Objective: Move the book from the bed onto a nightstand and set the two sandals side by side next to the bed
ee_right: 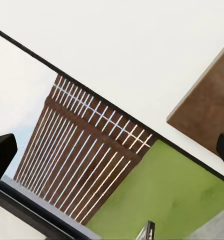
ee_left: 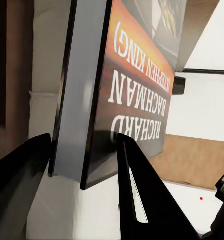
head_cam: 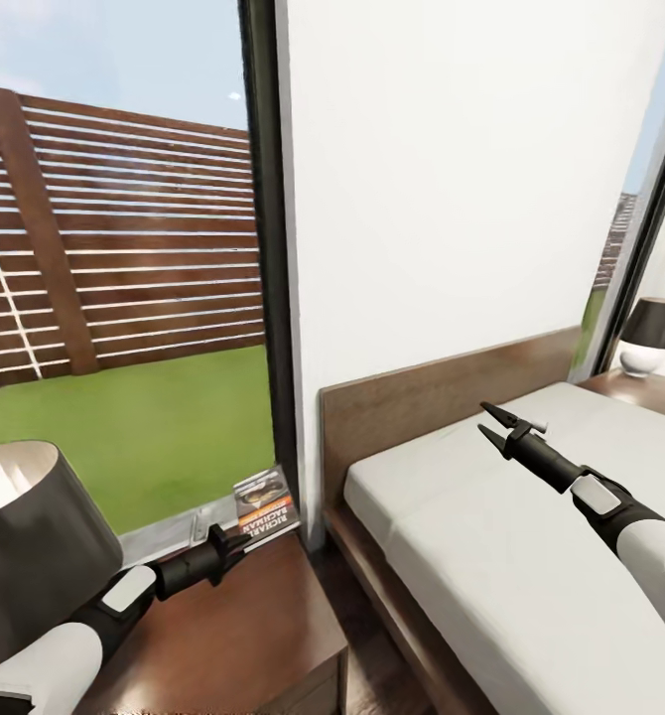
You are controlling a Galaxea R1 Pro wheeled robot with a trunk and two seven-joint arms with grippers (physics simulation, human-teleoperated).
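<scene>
The book point(head_cam: 266, 507), with an orange and black cover reading "Richard Bachman", stands tilted over the far edge of the left nightstand point(head_cam: 243, 636). My left gripper point(head_cam: 235, 544) is shut on its lower edge. In the left wrist view the book point(ee_left: 137, 90) sits between the two black fingers point(ee_left: 147, 195). My right gripper point(head_cam: 491, 422) hangs open and holds nothing above the bed's off-white mattress point(head_cam: 531, 556), near the headboard point(head_cam: 422, 402). Its fingertips point(ee_right: 1, 150) are spread wide in the right wrist view. The blue sandals are out of view.
A dark lamp shade point(head_cam: 25, 556) stands on the left nightstand, close to my left arm. A tall window point(head_cam: 124, 298) behind it shows fence and grass. A second nightstand point(head_cam: 660, 392) with a lamp point(head_cam: 653, 333) is beyond the bed at far right.
</scene>
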